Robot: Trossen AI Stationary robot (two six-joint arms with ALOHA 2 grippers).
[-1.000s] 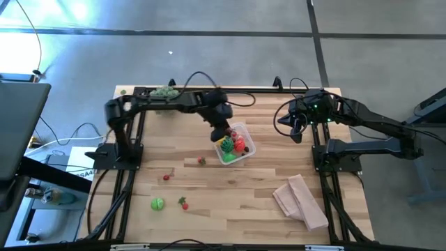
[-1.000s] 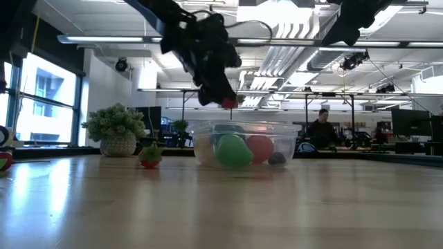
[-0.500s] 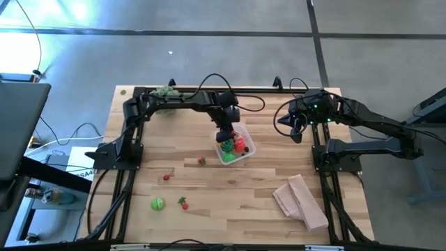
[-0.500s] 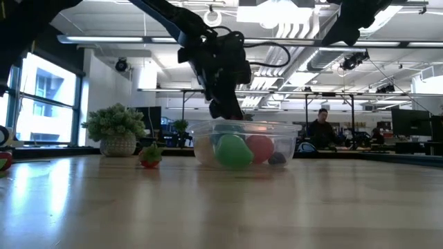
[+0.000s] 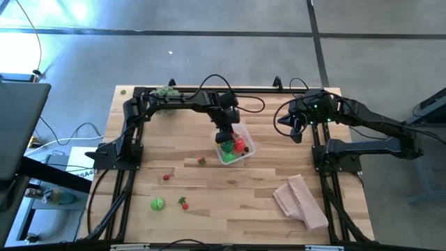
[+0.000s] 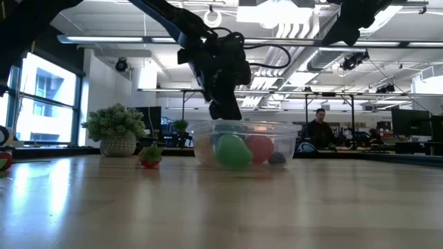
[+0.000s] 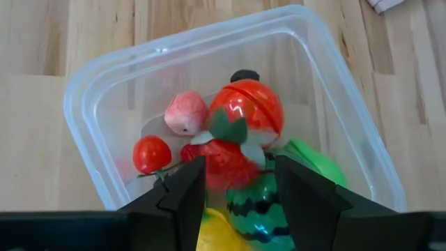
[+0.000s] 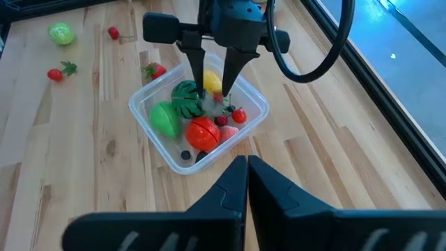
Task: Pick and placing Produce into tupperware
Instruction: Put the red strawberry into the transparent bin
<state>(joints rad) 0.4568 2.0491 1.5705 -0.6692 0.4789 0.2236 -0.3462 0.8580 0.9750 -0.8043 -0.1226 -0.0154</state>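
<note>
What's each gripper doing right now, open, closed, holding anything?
Left gripper: open above the tupperware, holding nothing.
Right gripper: shut, empty, waiting off to the right side of the table.

You will find almost no writing to read here: no label, brand, number or sign that can be made out on the table (image 5: pixel 237 195), the tupperware (image 7: pixel 90 104), or in the room behind (a pale box (image 5: pixel 78 173) beside the table's left edge carries large dark print, but exactly what it says is too unclear to tell).
</note>
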